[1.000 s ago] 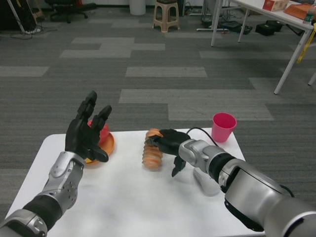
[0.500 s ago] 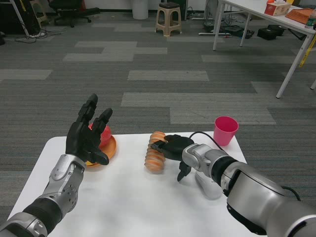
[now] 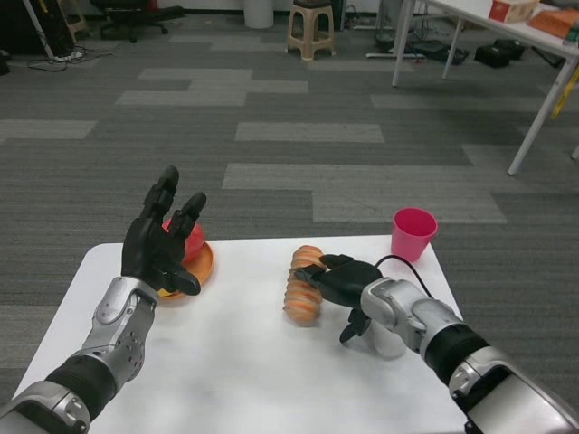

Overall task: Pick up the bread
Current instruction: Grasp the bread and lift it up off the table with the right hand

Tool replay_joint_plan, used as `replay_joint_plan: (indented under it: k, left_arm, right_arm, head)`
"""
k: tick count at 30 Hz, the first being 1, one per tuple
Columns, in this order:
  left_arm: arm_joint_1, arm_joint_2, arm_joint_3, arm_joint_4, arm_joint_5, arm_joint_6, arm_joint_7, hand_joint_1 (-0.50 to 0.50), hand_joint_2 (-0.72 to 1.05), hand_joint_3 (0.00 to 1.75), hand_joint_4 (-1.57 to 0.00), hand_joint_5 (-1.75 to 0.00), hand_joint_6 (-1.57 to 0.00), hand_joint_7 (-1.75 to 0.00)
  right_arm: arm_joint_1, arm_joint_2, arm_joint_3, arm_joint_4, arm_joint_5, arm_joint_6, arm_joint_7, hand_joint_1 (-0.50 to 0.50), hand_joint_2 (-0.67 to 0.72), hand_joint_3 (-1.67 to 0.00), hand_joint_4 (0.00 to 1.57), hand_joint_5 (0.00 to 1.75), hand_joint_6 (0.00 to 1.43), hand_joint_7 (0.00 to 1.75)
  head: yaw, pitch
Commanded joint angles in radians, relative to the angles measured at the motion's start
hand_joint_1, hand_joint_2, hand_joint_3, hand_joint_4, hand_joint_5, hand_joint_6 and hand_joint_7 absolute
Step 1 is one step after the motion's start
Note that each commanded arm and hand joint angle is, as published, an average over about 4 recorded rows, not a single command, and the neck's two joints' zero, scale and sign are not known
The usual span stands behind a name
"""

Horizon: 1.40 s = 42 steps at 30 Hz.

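While grey patterned carpet point(image 3: 298, 99) surrounds the white worktop point(image 3: 226, 362), the right hand point(image 3: 336, 282) clasps the ridged orange-brown bread loaf point(image 3: 303, 286) mid-worktop, and the spread, empty left hand point(image 3: 158, 249) half-hides a red fruit point(image 3: 188, 239) on its orange plate point(image 3: 201, 264).

A: What's hidden?
B: Left hand point(image 3: 159, 249) covers part of red fruit point(image 3: 189, 239) & orange plate point(image 3: 201, 264)
A: Bread point(image 3: 304, 285)?
B: Right hand point(image 3: 340, 285) blocks its right side; contact unclear

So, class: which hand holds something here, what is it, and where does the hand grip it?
The right hand holds the bread, gripping its right side near the middle. The left hand is raised, fingers apart, holding nothing.
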Motion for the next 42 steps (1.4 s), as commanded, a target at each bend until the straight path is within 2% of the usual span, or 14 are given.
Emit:
replay_joint_plan:
  k: [1,9,13,17,21,26,31,35,39,42]
  left_arm:
    - [0.009,0.007,0.009,0.003,-0.001,-0.004,0.002,0.50,-0.46,0.09,0.00,-0.41,0.00,0.00]
    - [0.014,0.008,0.016,0.003,-0.001,-0.008,0.002,0.50,-0.46,0.09,0.00,-0.41,0.00,0.00]
    - [0.013,0.010,0.018,0.004,-0.002,-0.008,0.002,0.50,-0.46,0.09,0.00,-0.41,0.00,0.00]
    - [0.010,0.012,0.022,0.005,-0.002,-0.008,0.002,0.50,-0.46,0.09,0.00,-0.41,0.00,0.00]
    - [0.008,0.014,0.026,0.005,-0.003,-0.008,0.002,0.50,-0.46,0.09,0.00,-0.41,0.00,0.00]
    - [0.007,0.016,0.025,0.009,-0.006,-0.008,0.003,0.50,-0.46,0.09,0.00,-0.41,0.00,0.00]
    - [0.003,0.018,0.020,0.015,-0.011,-0.008,0.003,0.50,-0.46,0.07,0.00,-0.41,0.00,0.00]
    - [-0.001,0.018,0.005,0.016,-0.016,-0.008,0.003,0.50,-0.46,0.09,0.00,-0.41,0.00,0.00]
    - [0.003,0.015,-0.001,0.010,-0.016,-0.008,0.003,0.50,-0.46,0.09,0.00,-0.41,0.00,0.00]
    - [0.018,0.014,-0.003,-0.006,-0.015,-0.011,0.003,0.50,-0.46,0.09,0.00,-0.41,0.00,0.00]
  right_arm:
    - [0.075,-0.025,-0.048,-0.075,-0.011,0.003,0.034,-0.46,-0.41,-0.40,0.00,0.00,0.00,0.28]
    - [0.186,-0.042,-0.131,-0.252,-0.010,-0.002,0.066,-0.46,-0.45,-0.40,0.00,0.00,0.00,0.28]
    - [0.183,-0.042,-0.158,-0.264,-0.007,-0.022,0.064,-0.46,-0.41,-0.40,0.00,0.00,0.00,0.28]
    - [0.129,-0.025,-0.160,-0.228,-0.001,-0.045,0.041,-0.46,-0.41,-0.40,0.00,0.00,0.00,0.28]
    - [0.058,-0.013,-0.153,-0.166,0.002,-0.074,0.019,-0.46,-0.48,-0.42,0.00,0.00,0.00,0.28]
    - [-0.021,-0.020,-0.112,-0.085,0.003,-0.101,0.006,-0.46,-0.48,-0.48,0.00,0.00,0.00,0.28]
    - [-0.123,-0.030,-0.031,0.047,-0.007,-0.154,-0.026,-0.46,-0.48,-0.48,0.00,0.00,0.00,0.26]
    - [-0.231,-0.030,0.093,0.198,-0.026,-0.186,-0.054,-0.46,-0.48,-0.48,0.00,0.00,0.00,0.19]
    - [-0.278,-0.025,0.197,0.269,-0.043,-0.189,-0.063,-0.46,-0.48,-0.48,0.00,0.00,0.00,0.14]
    - [-0.286,-0.015,0.225,0.288,-0.107,-0.189,-0.061,-0.46,-0.48,-0.48,0.00,0.00,0.00,0.14]
  head:
    - [0.001,0.003]
    - [0.011,0.011]
    - [0.012,0.013]
    - [0.013,0.010]
    - [0.007,0.004]
    - [0.002,0.002]
    - [-0.008,0.003]
    - [-0.014,0.005]
    - [-0.019,0.006]
    - [-0.022,0.007]
